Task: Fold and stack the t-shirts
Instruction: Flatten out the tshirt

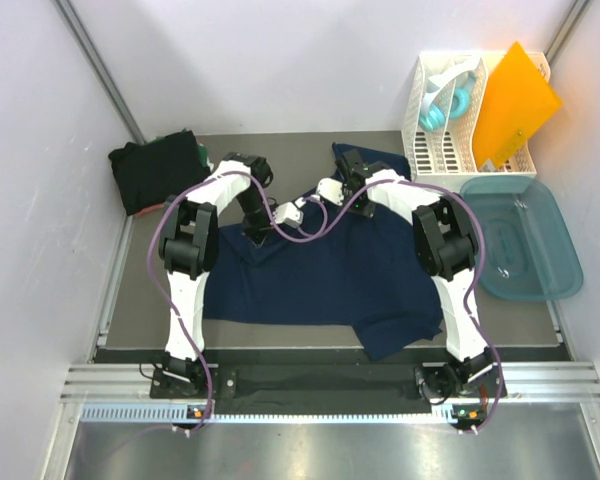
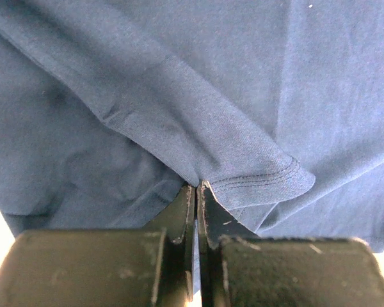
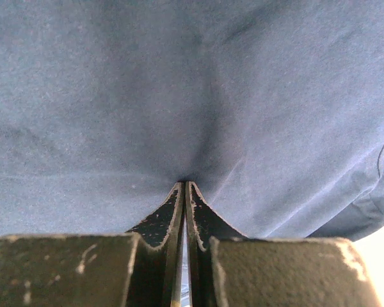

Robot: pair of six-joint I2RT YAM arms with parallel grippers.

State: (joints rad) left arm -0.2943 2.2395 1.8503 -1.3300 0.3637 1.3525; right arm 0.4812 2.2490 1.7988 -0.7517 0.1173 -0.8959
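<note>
A navy blue t-shirt (image 1: pixel 320 280) lies spread and rumpled on the dark mat (image 1: pixel 150 300), one sleeve hanging toward the front edge. My left gripper (image 1: pixel 259 233) is down on its far left part. In the left wrist view that gripper (image 2: pixel 197 186) is shut, pinching a fold of the navy t-shirt (image 2: pixel 179 96) beside a stitched sleeve hem (image 2: pixel 269 180). My right gripper (image 1: pixel 346 161) is at the shirt's far right part, where cloth is pulled up. Seen from the right wrist, it (image 3: pixel 185 182) is shut on a pucker of navy t-shirt (image 3: pixel 192 83). A folded pile of black and dark green t-shirts (image 1: pixel 160 170) sits back left.
A white slotted rack (image 1: pixel 430 150) at the back right holds an orange folder (image 1: pixel 515 100) and teal headphones (image 1: pixel 446 105). A teal plastic tub (image 1: pixel 521 236) stands right of the mat. White walls close in on the left, back and right.
</note>
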